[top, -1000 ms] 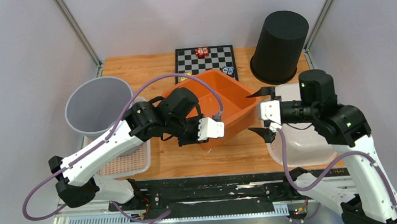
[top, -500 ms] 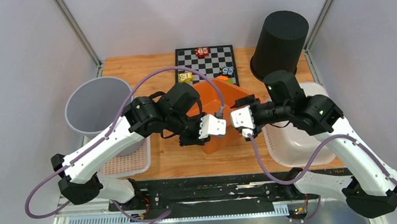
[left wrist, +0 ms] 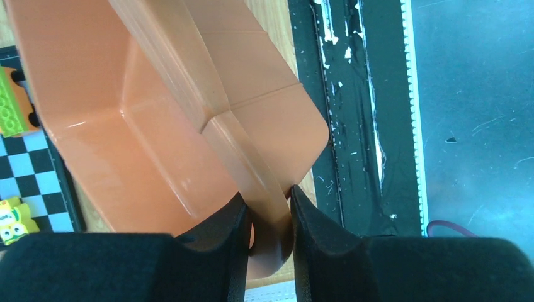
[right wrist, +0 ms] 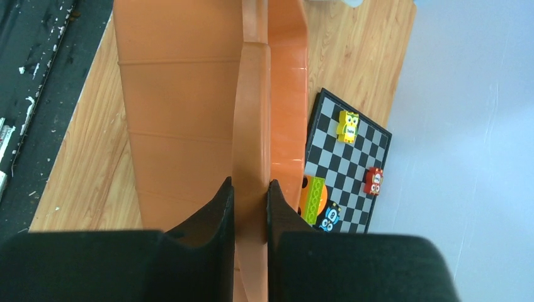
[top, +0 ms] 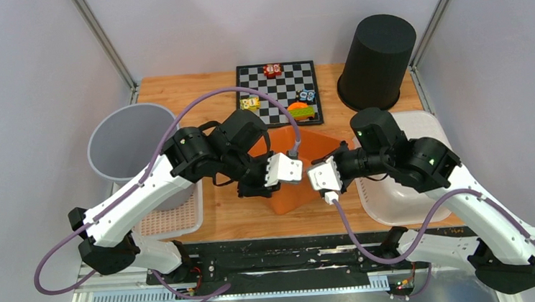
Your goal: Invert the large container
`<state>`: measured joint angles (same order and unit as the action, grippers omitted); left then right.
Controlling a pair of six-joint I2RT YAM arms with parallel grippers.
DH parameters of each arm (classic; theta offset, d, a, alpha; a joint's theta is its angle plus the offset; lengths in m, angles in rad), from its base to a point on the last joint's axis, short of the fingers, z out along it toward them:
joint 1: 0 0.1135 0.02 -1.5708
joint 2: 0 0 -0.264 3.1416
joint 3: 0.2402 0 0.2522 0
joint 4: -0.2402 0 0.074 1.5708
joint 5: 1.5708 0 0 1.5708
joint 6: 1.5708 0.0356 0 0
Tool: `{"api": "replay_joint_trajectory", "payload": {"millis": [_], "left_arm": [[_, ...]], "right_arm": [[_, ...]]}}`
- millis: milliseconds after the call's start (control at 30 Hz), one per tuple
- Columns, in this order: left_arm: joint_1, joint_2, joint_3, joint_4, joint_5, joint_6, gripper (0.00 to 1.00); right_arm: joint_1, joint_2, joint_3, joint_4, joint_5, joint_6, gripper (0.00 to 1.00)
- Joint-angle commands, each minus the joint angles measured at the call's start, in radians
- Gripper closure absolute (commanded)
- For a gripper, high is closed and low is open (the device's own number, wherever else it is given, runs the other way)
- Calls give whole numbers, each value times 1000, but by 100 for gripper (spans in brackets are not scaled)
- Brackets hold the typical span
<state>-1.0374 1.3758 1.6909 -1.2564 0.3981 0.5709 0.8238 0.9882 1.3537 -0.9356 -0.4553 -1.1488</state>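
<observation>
A grey bucket [top: 132, 140] stands mouth-up at the left edge of the tabletop [top: 173, 93], with a white perforated basket [top: 176, 219] on its near side. The left arm reaches over both toward the middle with its wrist bent. The jaws of the left gripper [left wrist: 269, 229] are pinching the rim of the orange container [top: 293, 198]. That container is mid-tabletop near the front edge, tipped up on edge, with its hollow facing the chessboard [top: 277, 85] behind it. Small toy figures [top: 272, 69] in red, yellow and blue sit on the board, their printing too small to read. The right arm folds in from the right, and the jaws of the right gripper [right wrist: 250, 214] are pinching the same rim further right. A white tub [top: 406, 201] lies under that arm. A black container [top: 376, 59] stands mouth-down at the back right.
</observation>
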Motion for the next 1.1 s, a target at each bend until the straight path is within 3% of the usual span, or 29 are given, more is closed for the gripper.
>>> {"api": "replay_joint_trajectory", "payload": {"millis": [0,100,133,300,467,700,1067], "left_arm": [[-11,-4,53,96,14,55,100],[-12,-4,63,94,1,55,99],[-11,-6,69,94,-6,55,94],[-10,-23,108,98,-63,56,48],[28,-60,132,147,-131,28,3],[160,-138,113,318,-282,-102,0],[343,-257,51,525,-560,-247,0]], "right_arm": [[9,-7,2,37,17,85,98],[8,-16,54,38,0,149,98],[5,-18,72,38,-7,171,98],[-27,-28,121,52,-62,273,98],[-68,-47,52,133,-67,352,98],[-117,-26,-9,252,-98,503,98],[-217,68,92,333,-233,804,98]]}}
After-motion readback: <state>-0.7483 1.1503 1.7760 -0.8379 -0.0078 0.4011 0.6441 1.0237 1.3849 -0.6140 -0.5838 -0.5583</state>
